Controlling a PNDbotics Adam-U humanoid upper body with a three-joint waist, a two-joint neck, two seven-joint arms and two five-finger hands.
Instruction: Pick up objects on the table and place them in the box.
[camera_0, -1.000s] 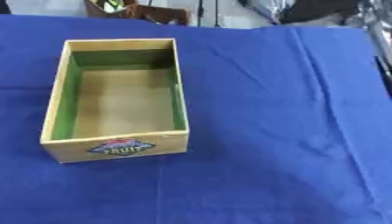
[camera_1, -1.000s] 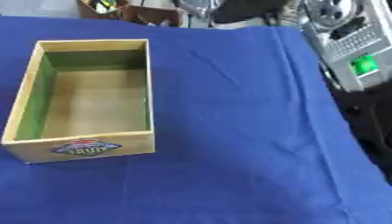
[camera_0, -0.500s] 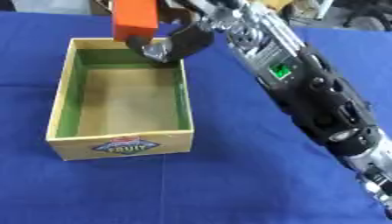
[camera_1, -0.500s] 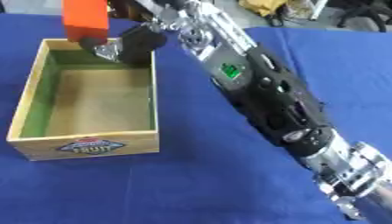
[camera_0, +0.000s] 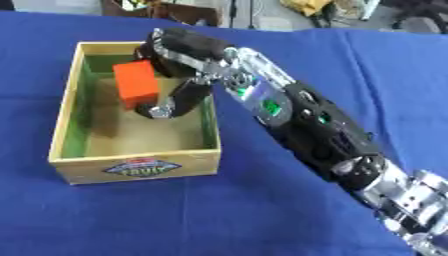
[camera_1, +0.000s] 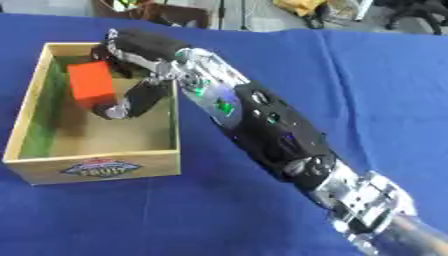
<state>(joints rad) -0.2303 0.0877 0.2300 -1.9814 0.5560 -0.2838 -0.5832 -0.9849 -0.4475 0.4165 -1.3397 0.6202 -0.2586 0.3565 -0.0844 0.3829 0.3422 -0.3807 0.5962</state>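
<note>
My right arm reaches from the lower right across the blue table to the wooden box (camera_0: 131, 167) at the left. Over the box's inside my right hand (camera_0: 175, 65) is shut on an orange block (camera_0: 136, 84). Fingers curl over the block's far side and the thumb (camera_0: 181, 100) presses its near side. The block hangs tilted above the box floor, near the far half. The box has green inner walls and a fruit label (camera_0: 140, 168) on its front. My left hand shows in neither view.
A blue cloth (camera_0: 262, 210) covers the table. Dark chairs and clutter (camera_0: 184, 10) stand beyond the far edge. The arm's forearm (camera_0: 306, 125) lies diagonally across the cloth to the right of the box.
One second ago only part of my right arm was in view. The right hand came in with the orange block above the box's far edge and has now lowered it inside the box. The camera has barely shifted.
</note>
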